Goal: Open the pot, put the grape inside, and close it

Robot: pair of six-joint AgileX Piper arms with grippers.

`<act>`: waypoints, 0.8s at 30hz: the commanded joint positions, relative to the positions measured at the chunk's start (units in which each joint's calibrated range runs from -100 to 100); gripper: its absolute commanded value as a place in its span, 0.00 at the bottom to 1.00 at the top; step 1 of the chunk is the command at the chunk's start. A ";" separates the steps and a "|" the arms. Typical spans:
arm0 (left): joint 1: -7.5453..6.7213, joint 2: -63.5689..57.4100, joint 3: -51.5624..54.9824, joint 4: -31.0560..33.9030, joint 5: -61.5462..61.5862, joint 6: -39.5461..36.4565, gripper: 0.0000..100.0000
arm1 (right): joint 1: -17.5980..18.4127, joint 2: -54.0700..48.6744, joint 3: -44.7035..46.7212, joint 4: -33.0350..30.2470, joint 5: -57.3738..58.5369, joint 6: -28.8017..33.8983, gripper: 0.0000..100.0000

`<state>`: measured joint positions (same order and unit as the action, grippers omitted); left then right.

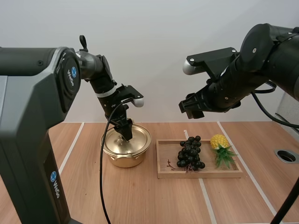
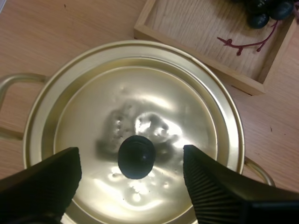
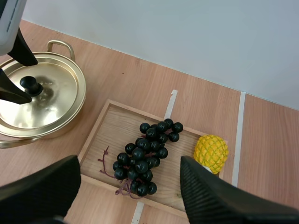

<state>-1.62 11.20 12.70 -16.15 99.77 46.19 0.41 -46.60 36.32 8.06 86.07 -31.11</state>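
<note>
Gold lid (image 2: 140,107) on pot (image 1: 124,160); L gripper (image 2: 131,155) jaws spread, straddling black knob (image 3: 31,85), no grip yet. R gripper (image 1: 189,107) unclenched above grapes (image 3: 147,156) in tray (image 3: 100,135). Risk: off-centre pinch, knob slips, lid drops, pot shifts

White "WeGo" lettering (image 1: 55,190) under a blue badge (image 1: 53,177) on the left arm (image 1: 28,116)

You are at a robotics lab bench. The left arm (image 1: 32,93) and right arm (image 1: 271,51), both black, stand over a wood-grain table (image 1: 140,196) marked with white tape lines (image 1: 206,198), before a bare pale wall (image 1: 154,46). A round grommet hole (image 1: 286,156) is set in the tabletop. Props only: grapes (image 1: 190,151) and a small pineapple (image 1: 219,141) in a wooden tray (image 1: 196,175), pot (image 1: 125,159) beside it.
</note>
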 commanded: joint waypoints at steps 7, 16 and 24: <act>-0.22 1.68 -0.46 0.05 -0.33 0.23 1.00 | -0.18 -0.29 -0.43 0.27 0.42 -0.56 1.00; -0.22 1.68 -0.46 -0.04 -1.20 -0.28 0.90 | -0.18 -0.29 -0.43 1.46 0.42 -0.56 1.00; -0.22 1.44 -0.46 0.07 -2.92 -0.18 0.00 | -0.18 -0.29 -0.43 1.46 0.42 -0.56 1.00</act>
<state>-1.69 12.98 12.70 -16.10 98.44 46.19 0.41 -46.60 36.32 9.06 86.07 -31.11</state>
